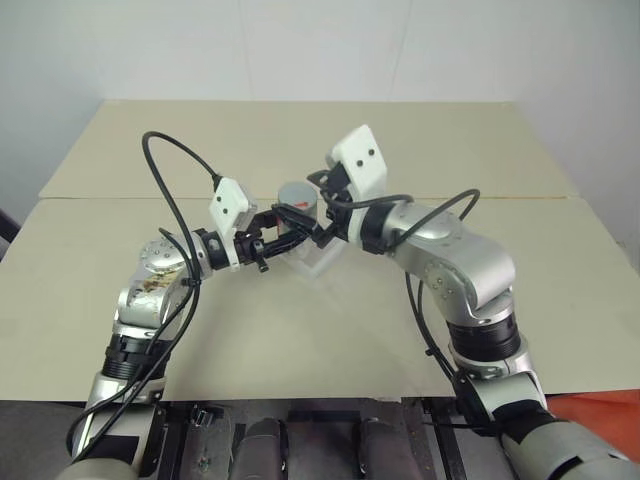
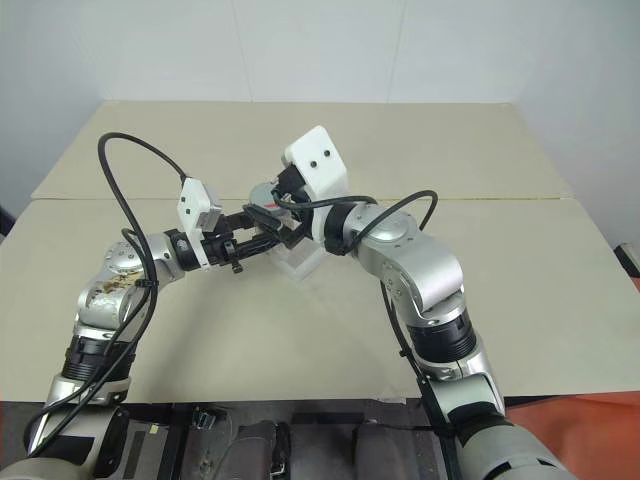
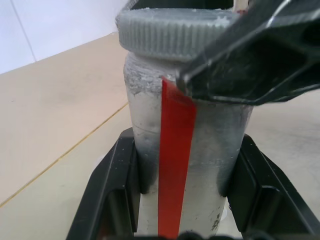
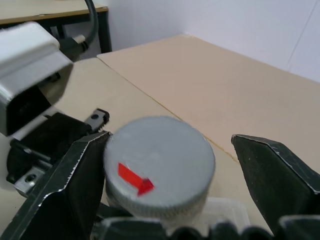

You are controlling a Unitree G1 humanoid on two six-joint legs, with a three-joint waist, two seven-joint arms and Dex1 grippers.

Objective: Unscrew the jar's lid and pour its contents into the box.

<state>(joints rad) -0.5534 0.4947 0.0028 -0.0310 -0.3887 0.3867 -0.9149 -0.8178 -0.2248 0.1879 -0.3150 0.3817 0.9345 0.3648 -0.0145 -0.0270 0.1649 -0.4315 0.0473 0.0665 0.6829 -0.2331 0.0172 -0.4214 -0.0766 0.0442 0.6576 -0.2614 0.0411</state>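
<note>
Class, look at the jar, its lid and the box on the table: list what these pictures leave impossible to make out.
- Contents: the jar has cloudy walls in the left wrist view, so nothing inside shows.
- Box: in the head views the grippers and jar cover most of it; the right wrist view catches just a corner.
- Lid: the right gripper straddles it, open; one finger looks against its rim, but contact is unclear.
- Jar's base: cut off by the left wrist view's edge.

Left tool [image 1: 283, 232] and box [image 1: 316, 262] crowd the jar [image 3: 187, 150]; table [image 1: 300, 350] around lies open.
</note>
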